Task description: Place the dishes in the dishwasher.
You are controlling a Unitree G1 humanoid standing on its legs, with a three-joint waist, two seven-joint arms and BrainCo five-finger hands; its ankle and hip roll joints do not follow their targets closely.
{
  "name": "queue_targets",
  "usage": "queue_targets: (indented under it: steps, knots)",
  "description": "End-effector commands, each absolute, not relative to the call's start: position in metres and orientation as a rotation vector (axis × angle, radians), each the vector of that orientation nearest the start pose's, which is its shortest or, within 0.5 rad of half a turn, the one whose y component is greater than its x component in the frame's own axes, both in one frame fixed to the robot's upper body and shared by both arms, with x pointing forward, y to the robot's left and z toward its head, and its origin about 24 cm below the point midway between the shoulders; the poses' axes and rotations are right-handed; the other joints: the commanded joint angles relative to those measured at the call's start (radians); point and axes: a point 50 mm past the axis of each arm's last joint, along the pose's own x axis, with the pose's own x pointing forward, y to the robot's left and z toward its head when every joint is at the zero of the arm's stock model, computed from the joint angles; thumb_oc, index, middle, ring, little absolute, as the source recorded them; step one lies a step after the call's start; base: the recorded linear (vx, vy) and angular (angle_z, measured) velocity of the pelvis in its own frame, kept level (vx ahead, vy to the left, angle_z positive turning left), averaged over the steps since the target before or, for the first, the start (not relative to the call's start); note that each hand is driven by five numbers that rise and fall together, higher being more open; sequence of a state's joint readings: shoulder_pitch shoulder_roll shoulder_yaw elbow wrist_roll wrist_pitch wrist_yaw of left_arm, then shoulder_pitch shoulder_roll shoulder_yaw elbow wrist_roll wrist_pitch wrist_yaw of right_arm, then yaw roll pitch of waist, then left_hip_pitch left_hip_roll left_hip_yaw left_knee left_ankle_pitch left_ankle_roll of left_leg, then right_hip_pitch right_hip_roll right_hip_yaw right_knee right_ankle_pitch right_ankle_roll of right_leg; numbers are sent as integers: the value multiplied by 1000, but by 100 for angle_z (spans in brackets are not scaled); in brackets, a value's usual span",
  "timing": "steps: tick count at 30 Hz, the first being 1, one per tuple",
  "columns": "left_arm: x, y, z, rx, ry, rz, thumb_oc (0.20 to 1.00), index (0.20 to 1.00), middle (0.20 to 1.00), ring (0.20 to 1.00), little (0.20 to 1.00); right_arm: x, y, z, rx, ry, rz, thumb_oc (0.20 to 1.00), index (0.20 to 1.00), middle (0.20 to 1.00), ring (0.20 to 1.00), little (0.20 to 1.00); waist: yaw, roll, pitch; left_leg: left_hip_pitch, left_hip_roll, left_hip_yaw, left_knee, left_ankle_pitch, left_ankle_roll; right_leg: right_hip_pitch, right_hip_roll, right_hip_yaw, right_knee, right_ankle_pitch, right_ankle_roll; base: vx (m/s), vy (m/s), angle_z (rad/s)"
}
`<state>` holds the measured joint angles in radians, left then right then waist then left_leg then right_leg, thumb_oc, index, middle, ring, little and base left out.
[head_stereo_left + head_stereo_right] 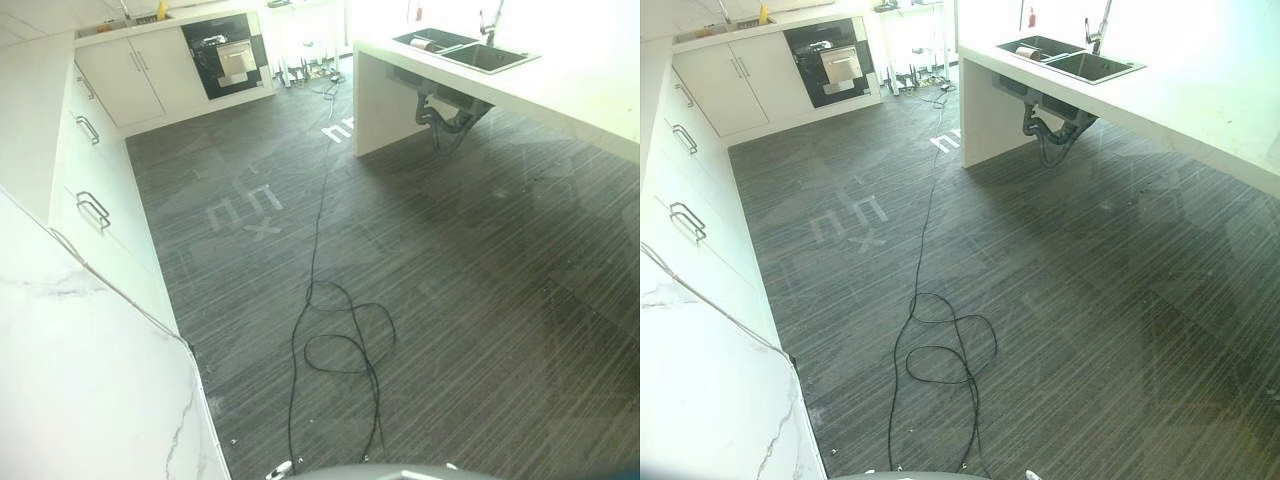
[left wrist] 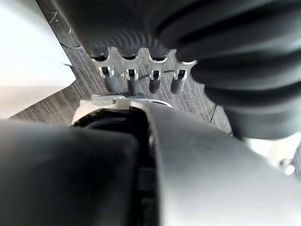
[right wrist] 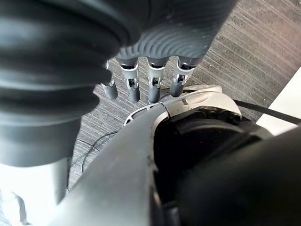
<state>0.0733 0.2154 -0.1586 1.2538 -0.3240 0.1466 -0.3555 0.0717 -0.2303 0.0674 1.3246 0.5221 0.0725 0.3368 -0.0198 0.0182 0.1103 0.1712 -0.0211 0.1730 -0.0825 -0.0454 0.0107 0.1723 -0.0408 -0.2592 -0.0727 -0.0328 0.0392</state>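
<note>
White tape marks [image 1: 245, 205] stand on the dark striped floor [image 1: 450, 300], near the drawer fronts [image 1: 92, 170]. They form two open, square-cornered brackets side by side, like a pair of blocky letters n, with a small cross like an x [image 1: 263, 230] just below them. A second group of white bracket marks [image 1: 338, 128] lies on the floor further off, beside the end of the white island [image 1: 372, 90]. These are signs only; no word or number can be made out anywhere.
</note>
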Motion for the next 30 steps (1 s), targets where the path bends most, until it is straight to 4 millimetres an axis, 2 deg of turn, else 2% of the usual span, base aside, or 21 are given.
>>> queue_targets:
  steps: [1, 3, 5, 6, 8, 10, 13, 16, 18, 21, 24, 26, 28, 29, 30]
  knots:
    - [55, 196, -172, -259, 1426, -103, 1000, 1000, 1000, 1000, 1000, 52, -222, -169, 432, 1266, -178, 1000, 1000, 1000, 1000, 1000, -4, 20, -4, -19, 71, 3, 10, -16, -56, -56, -70, -29, 60, -15, 82, 34, -104, 0]
    - [61, 197, -172, -326, 1373, -31, 1000, 1000, 1000, 1000, 1000, 62, -227, -166, 408, 1171, -183, 1000, 1000, 1000, 1000, 1000, -5, 22, -4, -18, 78, 0, 9, -12, -63, -52, -61, -29, 60, -20, 77, 72, -121, 4]
    - [72, 202, -169, -378, 1291, 41, 1000, 1000, 1000, 1000, 1000, 80, -231, -160, 312, 1070, -116, 1000, 1000, 1000, 1000, 1000, -3, 22, -4, -20, 86, -5, 12, -7, -72, -50, -53, -28, 62, -26, 71, 65, -121, 13]
    - [80, 205, -166, -391, 1237, 54, 1000, 1000, 1000, 1000, 1000, 89, -232, -157, 298, 1033, -98, 1000, 1000, 1000, 1000, 1000, -2, 21, -2, -22, 90, -7, 15, -4, -76, -49, -49, -27, 65, -30, 67, 42, -123, 18]
    - [113, 207, -155, -418, 1060, 59, 1000, 1000, 1000, 1000, 1000, 116, -237, -146, 297, 901, -107, 1000, 1000, 1000, 1000, 1000, 9, 22, 3, -40, 102, -12, 39, 3, -93, -56, -40, -29, 76, -36, 55, 10, -103, 17]
    - [139, 206, -144, -461, 916, 62, 1000, 1000, 1000, 1000, 1000, 127, -248, -137, 276, 802, -111, 1000, 1000, 1000, 1000, 1000, 16, 28, 6, -59, 105, -14, 71, -2, -100, -55, -39, -37, 76, -40, 43, 13, -57, 11]
    - [152, 204, -136, -483, 808, 52, 1000, 1000, 1000, 1000, 1000, 132, -257, -129, 261, 716, -105, 1000, 1000, 1000, 1000, 1000, 21, 24, 10, -73, 112, -14, 106, -6, -107, -44, -41, -48, 75, -45, 36, 40, -80, 9]
    - [171, 200, -121, -437, 682, 7, 1000, 1000, 1000, 1000, 1000, 155, -254, -112, 157, 581, -23, 1000, 1000, 1000, 1000, 1000, 24, 10, 17, -101, 124, -22, 143, -3, -117, -48, -40, -53, 92, -55, 30, -7, -122, 8]
    - [175, 199, -115, -405, 636, -4, 1000, 1000, 1000, 1000, 1000, 170, -240, -101, 143, 516, 29, 1000, 1000, 1000, 1000, 1000, 13, 7, 20, -105, 131, -23, 144, 4, -119, -53, -34, -45, 106, -67, 25, 7, -92, 7]
    - [177, 200, -110, -372, 589, -27, 1000, 1000, 1000, 1000, 1000, 174, -234, -93, 123, 470, 61, 1000, 1000, 1000, 1000, 1000, 0, 6, 20, -105, 132, -23, 154, 1, -119, -54, -29, -34, 113, -77, 18, 38, -48, -5]
    - [179, 202, -103, -294, 542, -55, 1000, 1000, 1000, 1000, 1000, 184, -227, -78, 77, 403, 106, 1000, 1000, 1000, 1000, 1000, -15, -15, 32, -145, 122, -28, 328, -45, -108, -63, -42, -9, 128, -77, 1, 36, -64, 0]
    - [181, 209, -96, -282, 498, -56, 1000, 1000, 1000, 1000, 1000, 189, -227, -67, 53, 353, 127, 1000, 1000, 1000, 1000, 1000, -21, -34, 46, -228, 112, -36, 502, -15, -102, -72, -48, 7, 139, -69, -16, 62, -57, -12]
    - [181, 214, -90, -293, 463, -50, 1000, 1000, 1000, 1000, 1000, 191, -228, -59, 54, 315, 126, 1000, 1000, 1000, 1000, 1000, -12, -36, 68, -290, 92, -36, 562, 0, -91, -62, -43, 21, 151, -74, -21, 141, -6, -8]
    - [179, 217, -88, -290, 448, -52, 1000, 1000, 1000, 1000, 1000, 192, -229, -56, 63, 298, 123, 1000, 1000, 1000, 1000, 1000, -4, -32, 77, -315, 90, -21, 541, 16, -92, -50, -34, 25, 152, -84, -19, 246, 39, -6]
    - [177, 219, -87, -284, 438, -61, 1000, 1000, 1000, 1000, 1000, 195, -227, -52, 81, 276, 120, 1000, 1000, 1000, 1000, 1000, 11, -18, 83, -336, 96, 1, 461, 42, -100, -29, -15, 30, 148, -101, -16, 308, 75, -7]
